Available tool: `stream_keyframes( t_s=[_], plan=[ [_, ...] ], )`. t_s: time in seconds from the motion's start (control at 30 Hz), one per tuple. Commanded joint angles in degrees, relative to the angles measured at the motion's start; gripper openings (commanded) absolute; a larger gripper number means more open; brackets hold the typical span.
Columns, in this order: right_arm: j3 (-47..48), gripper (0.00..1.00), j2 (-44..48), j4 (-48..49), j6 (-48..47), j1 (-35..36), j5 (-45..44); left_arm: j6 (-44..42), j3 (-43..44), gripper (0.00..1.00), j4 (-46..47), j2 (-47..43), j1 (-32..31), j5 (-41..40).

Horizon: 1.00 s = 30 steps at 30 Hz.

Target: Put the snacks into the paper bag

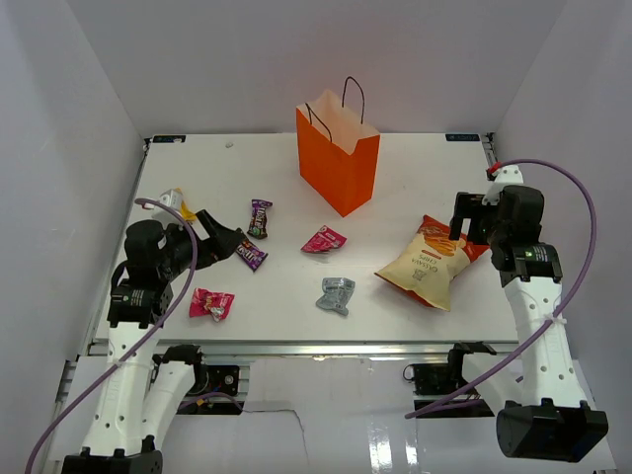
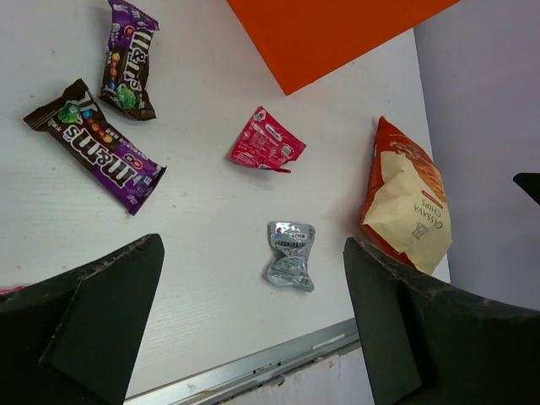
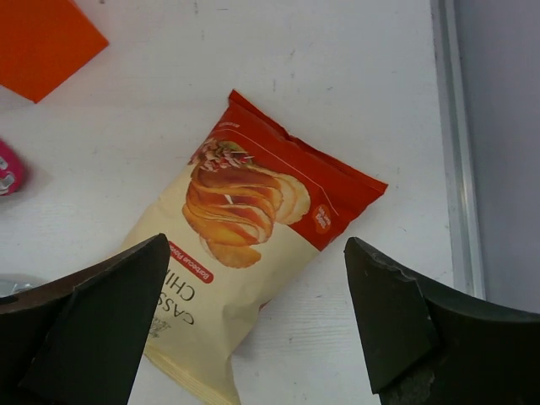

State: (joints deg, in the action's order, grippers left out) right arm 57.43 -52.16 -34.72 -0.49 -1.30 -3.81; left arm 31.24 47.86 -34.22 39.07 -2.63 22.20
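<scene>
Left claw [image 2: 253,246], right claw [image 3: 257,245]: jaws apart, empty. Bag [image 1: 339,168] upright at 12 o'clock, interior not visible. Chips [image 1: 430,265] at 4 o'clock, lying on worktop [image 1: 415,178].

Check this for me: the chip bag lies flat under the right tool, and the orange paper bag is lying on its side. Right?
No: the paper bag stands upright, as the top external view shows. The chip bag does lie flat under the right tool.
</scene>
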Motion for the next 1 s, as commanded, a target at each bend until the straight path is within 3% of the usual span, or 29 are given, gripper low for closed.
stream_keyframes(
  t_s=[0.0,0.07,0.17,0.33,0.53,0.57,0.83,0.97],
  plan=[
    [0.93,0.9,1.97,2.11,1.02,0.07,8.53,0.31,-0.57,0.98,-1.81,-1.45,-0.09,1.45],
    [-1.25,0.9,3.99,5.26,-5.1,0.07,12.67,0.13,-1.18,0.98,-2.61,-2.24,-0.09,1.18],
    [-2.41,0.9,5.58,2.32,-22.5,0.16,35.55,0.22,-1.89,0.98,-3.4,-3.3,-0.09,0.92],
    [-0.3,0.9,2.16,-8.5,-35.78,1.21,42.31,0.92,-2.68,0.98,-3.66,-4.44,-0.09,0.74],
    [1.81,0.9,-6.89,-15.64,-35.29,8.57,31.78,2.15,-3.12,0.98,-3.66,-4.79,-0.09,0.3],
    [1.9,0.9,-8.82,-15.47,-34.06,10.77,26.19,2.59,-3.21,0.98,-3.66,-4.79,-0.09,0.22],
    [1.64,0.9,-13.84,-4.07,-22.11,29.31,0.33,3.3,-1.72,0.98,-3.22,-1.02,-0.09,0.65],
    [-0.82,0.9,-14.63,-2.2,-20.52,35.64,-5.23,3.38,-1.45,0.98,-3.31,-0.92,-0.09,0.83]
  ],
)
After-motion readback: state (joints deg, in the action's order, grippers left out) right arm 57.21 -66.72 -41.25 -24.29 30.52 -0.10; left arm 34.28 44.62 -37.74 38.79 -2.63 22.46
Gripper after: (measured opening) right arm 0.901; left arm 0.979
